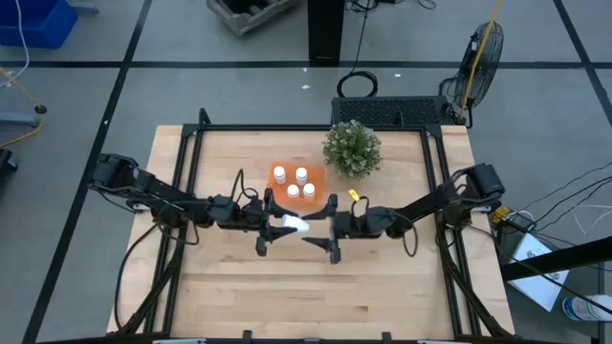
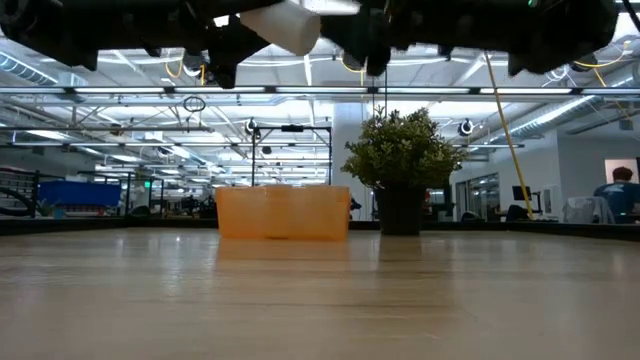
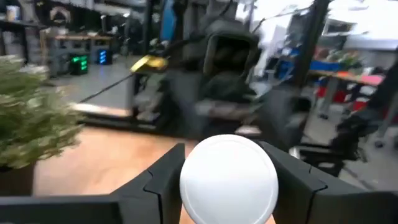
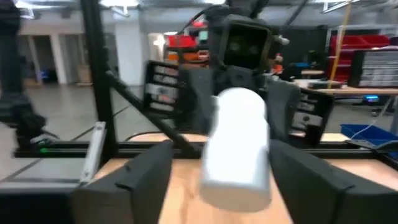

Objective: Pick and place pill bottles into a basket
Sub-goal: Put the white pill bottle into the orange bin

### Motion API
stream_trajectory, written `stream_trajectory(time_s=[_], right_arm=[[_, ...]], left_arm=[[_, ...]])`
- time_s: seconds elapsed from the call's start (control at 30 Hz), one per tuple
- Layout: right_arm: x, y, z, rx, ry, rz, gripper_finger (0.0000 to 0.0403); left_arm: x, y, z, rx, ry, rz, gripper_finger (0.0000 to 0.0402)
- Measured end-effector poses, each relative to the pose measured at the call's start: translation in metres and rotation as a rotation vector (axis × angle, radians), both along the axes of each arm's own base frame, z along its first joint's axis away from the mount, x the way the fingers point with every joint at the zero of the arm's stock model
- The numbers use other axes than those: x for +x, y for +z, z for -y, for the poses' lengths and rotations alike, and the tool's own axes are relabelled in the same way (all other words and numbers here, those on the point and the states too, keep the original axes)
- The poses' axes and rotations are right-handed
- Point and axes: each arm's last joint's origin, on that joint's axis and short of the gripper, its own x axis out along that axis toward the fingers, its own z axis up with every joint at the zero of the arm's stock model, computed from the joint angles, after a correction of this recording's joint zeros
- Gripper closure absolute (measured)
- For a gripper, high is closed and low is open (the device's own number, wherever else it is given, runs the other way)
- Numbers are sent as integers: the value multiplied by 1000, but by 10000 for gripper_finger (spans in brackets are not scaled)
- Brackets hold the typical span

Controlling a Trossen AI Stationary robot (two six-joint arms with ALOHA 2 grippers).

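The orange basket point(image 1: 295, 183) sits at the table's far middle, also showing in the low view point(image 2: 283, 212), with several white pill bottles point(image 1: 301, 174) standing in it. My left gripper point(image 1: 273, 227) is shut on another white pill bottle point(image 1: 290, 225), held high above the table point(image 2: 285, 25). My right gripper point(image 1: 320, 229) faces it from the right, open. Its fingers point(image 4: 143, 174) stand on either side of the bottle's free end point(image 4: 239, 149), with a gap on both sides. My left gripper pinches the bottle's round sides point(image 3: 186, 180) between its two fingers. The fingers come level from the table's left and lie along the bottle, one round end point(image 3: 228, 177) facing back at the wrist. The bottle lies level, pointing toward the table's right, lifted clear of the table.
A green bushy plant point(image 1: 352, 148) in a dark pot point(image 2: 400, 212) stands just right of the basket. A black frame point(image 1: 435, 182) runs around the table top. Bare wood point(image 1: 306, 296) lies between the grippers and the near edge.
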Motion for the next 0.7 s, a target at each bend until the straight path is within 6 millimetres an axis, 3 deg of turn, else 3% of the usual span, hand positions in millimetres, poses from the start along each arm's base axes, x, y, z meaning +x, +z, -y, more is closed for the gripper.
stream_trajectory(time_s=[0.2,0.4,0.7], right_arm=[[-28,12,-4,-12,-42,-45,90],[-57,10,-7,-12,-66,-42,93],[-70,4,-4,16,-56,14,99]], left_arm=[[-12,9,-5,33,64,-76,223],[-23,7,-19,106,241,-230,221],[-27,-10,-60,164,453,-441,223]])
